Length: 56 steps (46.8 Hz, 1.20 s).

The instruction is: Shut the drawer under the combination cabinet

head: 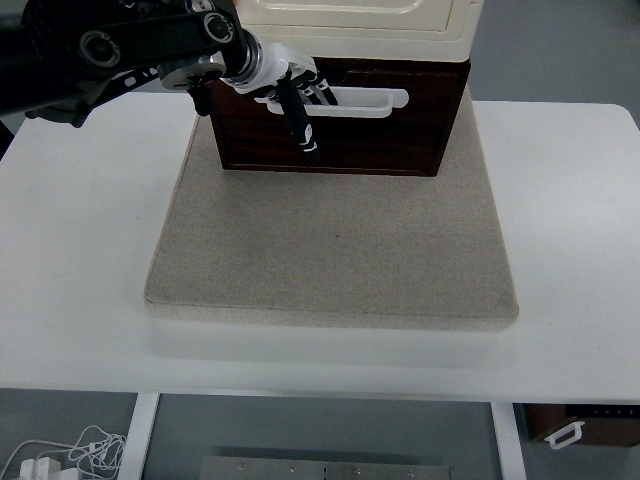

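drawer (330,135) shut, front flush under cabinet (360,25). left hand (290,95) fingers extended, straddling white handle (365,102). no push judged remaining.

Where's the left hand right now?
In the head view, the left hand is at top centre-left, fingers against the dark drawer front at the left end of its white handle.

The mat (335,245) lies on the table (80,250), near its centre. The cabinet (360,25) stands on the mat's far edge, with the drawer (400,140) under it. The left hand (290,90) lies against the left part of the drawer front, at the handle (370,102).
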### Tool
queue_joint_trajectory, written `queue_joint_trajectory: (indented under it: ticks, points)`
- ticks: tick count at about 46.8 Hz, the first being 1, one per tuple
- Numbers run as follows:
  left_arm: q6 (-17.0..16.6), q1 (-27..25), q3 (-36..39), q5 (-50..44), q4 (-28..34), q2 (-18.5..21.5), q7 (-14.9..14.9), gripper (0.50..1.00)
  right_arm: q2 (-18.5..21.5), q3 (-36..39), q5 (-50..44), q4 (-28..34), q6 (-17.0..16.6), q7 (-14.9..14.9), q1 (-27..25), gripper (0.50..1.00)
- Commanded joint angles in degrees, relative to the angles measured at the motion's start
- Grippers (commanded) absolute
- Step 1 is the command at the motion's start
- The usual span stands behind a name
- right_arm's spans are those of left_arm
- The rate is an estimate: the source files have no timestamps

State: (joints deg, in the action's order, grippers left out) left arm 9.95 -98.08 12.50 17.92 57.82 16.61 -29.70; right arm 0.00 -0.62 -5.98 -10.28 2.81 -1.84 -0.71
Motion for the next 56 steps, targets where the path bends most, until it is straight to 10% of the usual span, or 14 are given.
queue_joint_trajectory:
  ticks: [1,56]
  points:
    - [0.2,-0.3,-0.5,0.0,0.0,0.0,0.1,1.0,0.0,0.0,0.0,0.0,0.0,0.0,0.0,0.952]
    - [3.1,-3.5,-5.5,0.1,4.3,0.7,0.0,1.0,0.0,0.0,0.0,0.0,0.0,0.0,0.0,0.952]
